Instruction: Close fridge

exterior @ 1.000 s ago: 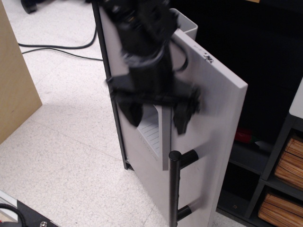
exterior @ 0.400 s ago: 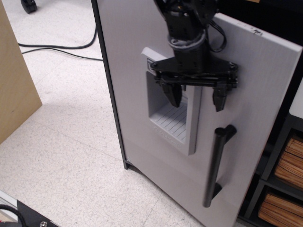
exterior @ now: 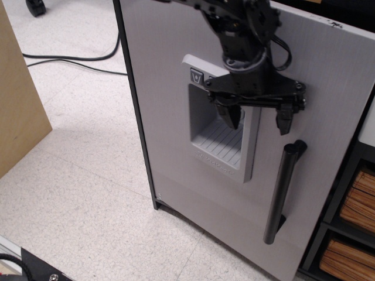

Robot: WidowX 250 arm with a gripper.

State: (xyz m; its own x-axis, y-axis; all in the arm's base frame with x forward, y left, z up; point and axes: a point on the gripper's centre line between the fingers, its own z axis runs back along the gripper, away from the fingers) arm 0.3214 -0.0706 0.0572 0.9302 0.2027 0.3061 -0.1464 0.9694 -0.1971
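The fridge's light-grey door (exterior: 164,76) fills the middle of the view and stands almost flat against the cabinet front. It carries a recessed dispenser panel (exterior: 220,132) and a black vertical bar handle (exterior: 282,190) near its right edge. My black gripper (exterior: 258,120) comes down from the top and sits against the door face, just above the handle and over the dispenser's right side. Its two fingers are spread apart and hold nothing. The fridge's inside is hidden behind the door.
Grey shelving with tan slatted boxes (exterior: 345,257) stands right of the door. A tan wooden panel (exterior: 17,111) stands at the left. Black cables (exterior: 70,58) lie on the speckled white floor (exterior: 76,199) at the back left.
The door has swung from well open to nearly shut, its free edge moving right and back. My gripper has followed it to the right, staying against the door face.
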